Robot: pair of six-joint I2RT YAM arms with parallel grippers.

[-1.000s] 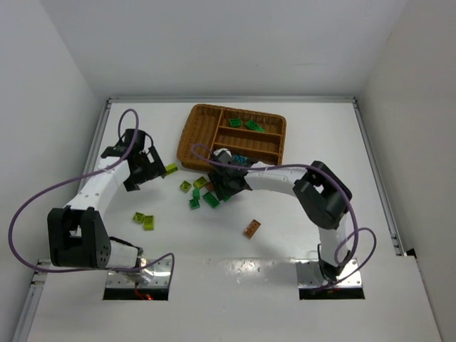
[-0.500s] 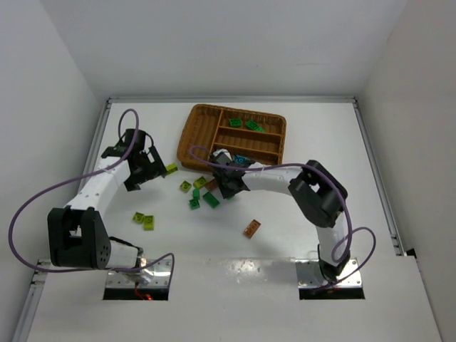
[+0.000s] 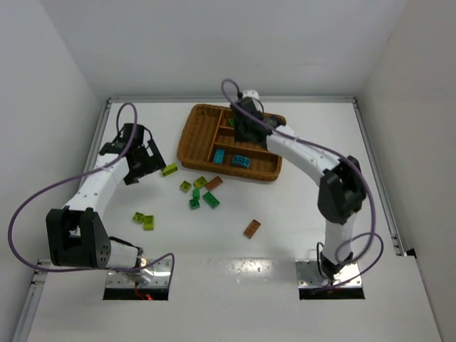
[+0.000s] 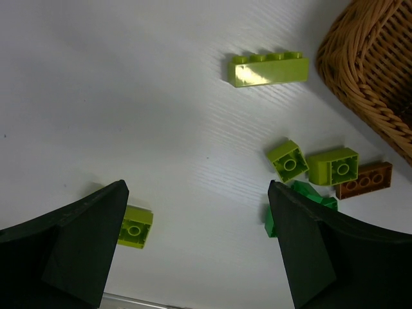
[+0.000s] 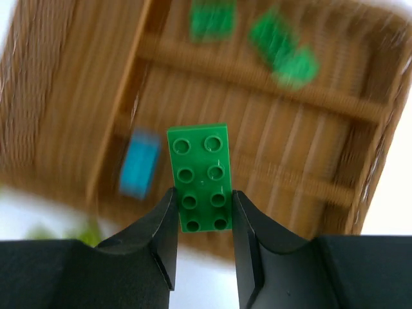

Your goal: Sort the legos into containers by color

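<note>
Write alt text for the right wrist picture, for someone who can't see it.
Two dark jaws pinch a green brick over a wicker tray. Blurred below, a blue brick lies in one slot and green bricks in another.

table (image 3: 285, 206): white | on it: wicker tray (image 3: 191, 137), loose legos (image 3: 211, 199) (mixed colours)

No words, numbers or signs can be read in any view. Nothing is seen written on the legos (image 4: 268, 69) or the wicker tray (image 3: 188, 137).
</note>
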